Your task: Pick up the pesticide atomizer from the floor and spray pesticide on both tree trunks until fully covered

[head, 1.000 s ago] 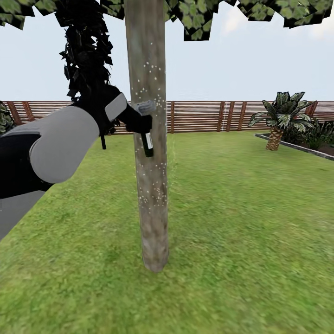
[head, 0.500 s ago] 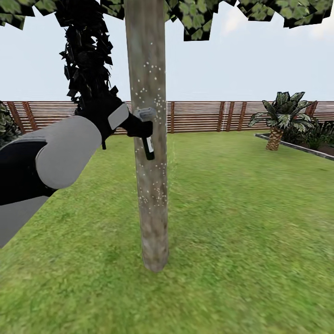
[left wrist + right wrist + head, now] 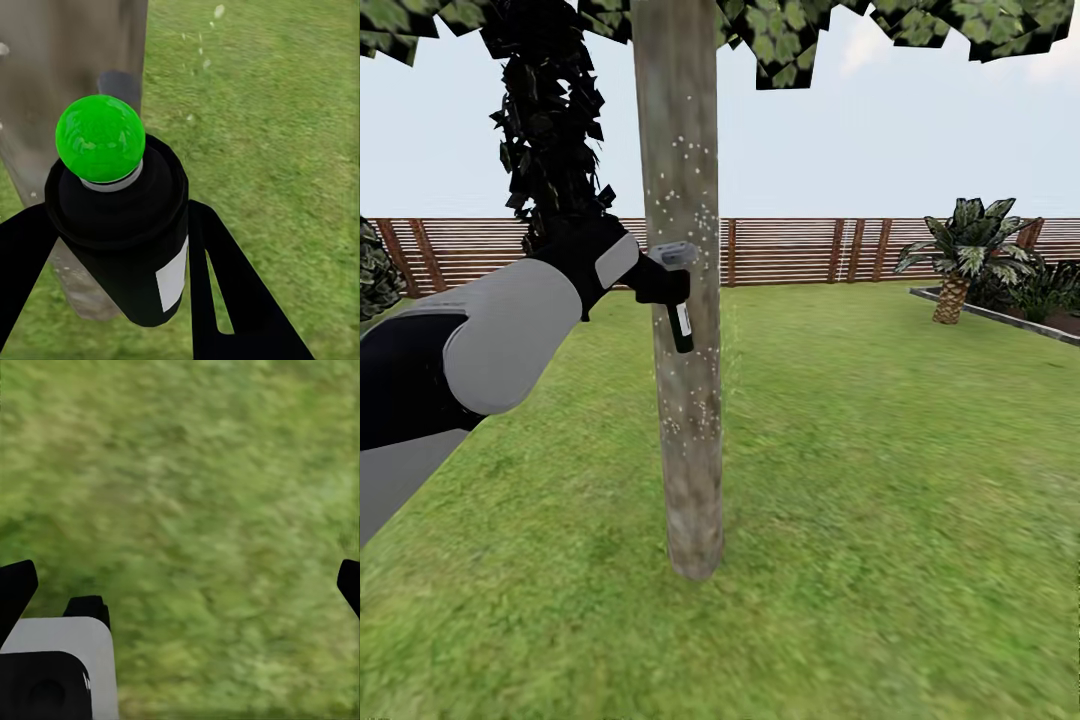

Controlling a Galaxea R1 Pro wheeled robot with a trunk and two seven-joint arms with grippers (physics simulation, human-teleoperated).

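Left claw (image 3: 672, 285) drifted rightward; wrist view reveals atomizer's (image 3: 124, 240) green top.

Tree trunk (image 3: 685, 400) and canopy (image 3: 800, 30) cut off at top edge; grass (image 3: 195, 495) blurred.

tree trunk (image 3: 685, 300) directly ahead blocking the way, open lawn (image 3: 900, 480) either side, fence (image 3: 810, 250) far behind

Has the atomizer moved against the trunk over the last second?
Yes. The atomizer, held in the left tool, sits slightly lower against the tree trunk.
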